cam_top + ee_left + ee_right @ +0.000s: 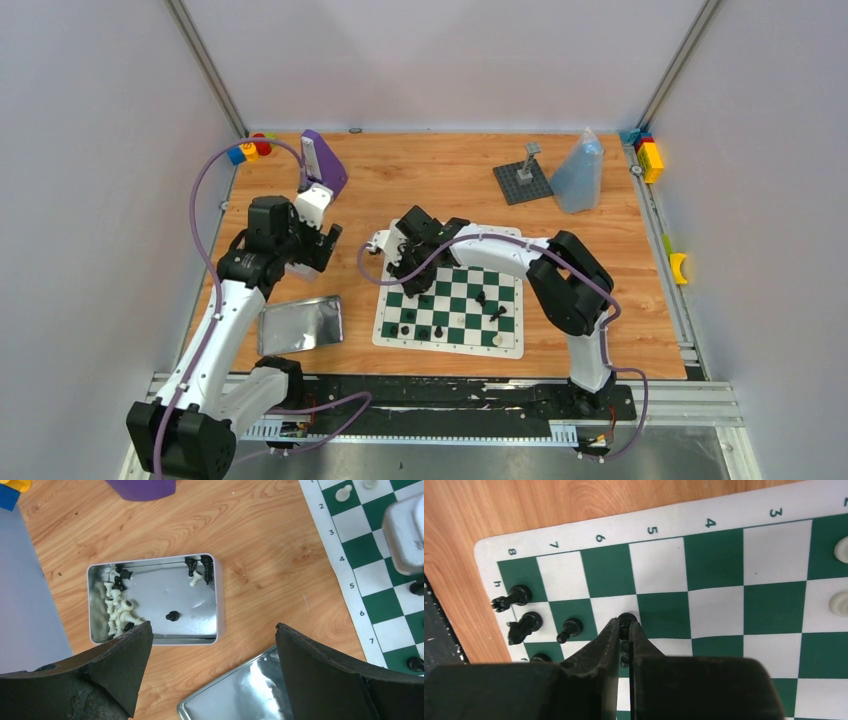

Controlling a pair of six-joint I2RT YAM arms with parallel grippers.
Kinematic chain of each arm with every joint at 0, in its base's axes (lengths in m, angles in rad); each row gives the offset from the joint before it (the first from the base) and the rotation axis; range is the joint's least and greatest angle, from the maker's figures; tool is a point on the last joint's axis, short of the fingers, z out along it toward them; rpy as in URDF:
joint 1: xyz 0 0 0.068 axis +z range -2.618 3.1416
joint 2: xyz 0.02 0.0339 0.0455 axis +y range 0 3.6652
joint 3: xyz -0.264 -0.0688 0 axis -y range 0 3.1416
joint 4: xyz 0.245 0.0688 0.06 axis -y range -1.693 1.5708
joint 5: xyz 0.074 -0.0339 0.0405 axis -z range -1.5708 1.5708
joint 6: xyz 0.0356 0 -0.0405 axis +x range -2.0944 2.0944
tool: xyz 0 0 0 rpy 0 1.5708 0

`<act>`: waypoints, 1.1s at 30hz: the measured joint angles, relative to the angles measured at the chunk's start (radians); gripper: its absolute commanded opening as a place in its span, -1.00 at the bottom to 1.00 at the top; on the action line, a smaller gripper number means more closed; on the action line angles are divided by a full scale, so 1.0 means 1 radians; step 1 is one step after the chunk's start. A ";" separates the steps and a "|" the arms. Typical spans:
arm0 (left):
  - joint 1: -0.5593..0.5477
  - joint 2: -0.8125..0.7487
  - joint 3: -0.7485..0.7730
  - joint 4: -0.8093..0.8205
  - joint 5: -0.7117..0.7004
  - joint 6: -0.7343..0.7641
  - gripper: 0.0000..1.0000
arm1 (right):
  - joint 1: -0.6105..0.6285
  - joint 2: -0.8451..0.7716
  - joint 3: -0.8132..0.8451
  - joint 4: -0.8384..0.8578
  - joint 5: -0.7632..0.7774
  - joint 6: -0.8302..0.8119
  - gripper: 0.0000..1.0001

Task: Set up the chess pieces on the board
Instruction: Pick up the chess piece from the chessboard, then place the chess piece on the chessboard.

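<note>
The right gripper (625,630) is seen clenched on a black pawn (626,617), with both fingers pressed against the piece just below its head. The pawn is held over the board (724,560), at the line between the columns marked 6 and 5, in the second row from the numbered edge. Whether its base touches the mat is hidden by the fingers. Near the corner marked 8, a black rook (513,598), a black knight (525,626) and a second black pawn (570,628) are placed on neighbouring squares. Another dark piece (540,657) is half covered by the gripper body. Two white pieces (839,604) are cut off at the right edge of that view.

The left gripper (214,630) is held released, its jaws spread wide, above an open metal tin (220,605) that is set on the wooden table (260,540) to the left of the board. Most of the remaining chess pieces (117,611) are gathered in this tin: a cluster of white and black ones along its left wall, a few in the far right corner, and a single black pawn (172,615) alone near the middle. The shiny tin lid (240,695) is laid just beside the tin, nearer the arm bases. A purple object (142,487) is seen further back on the table
</note>
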 measured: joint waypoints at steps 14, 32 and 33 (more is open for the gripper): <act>0.106 0.046 0.000 0.003 -0.046 -0.029 1.00 | 0.127 -0.029 0.030 -0.023 -0.012 -0.024 -1.00; 0.117 0.048 0.000 0.003 -0.032 -0.035 1.00 | 0.174 0.038 0.061 -0.027 0.054 -0.055 -0.97; 0.117 0.048 0.000 0.003 -0.031 -0.035 1.00 | 0.174 0.039 0.061 -0.027 0.055 -0.056 -0.95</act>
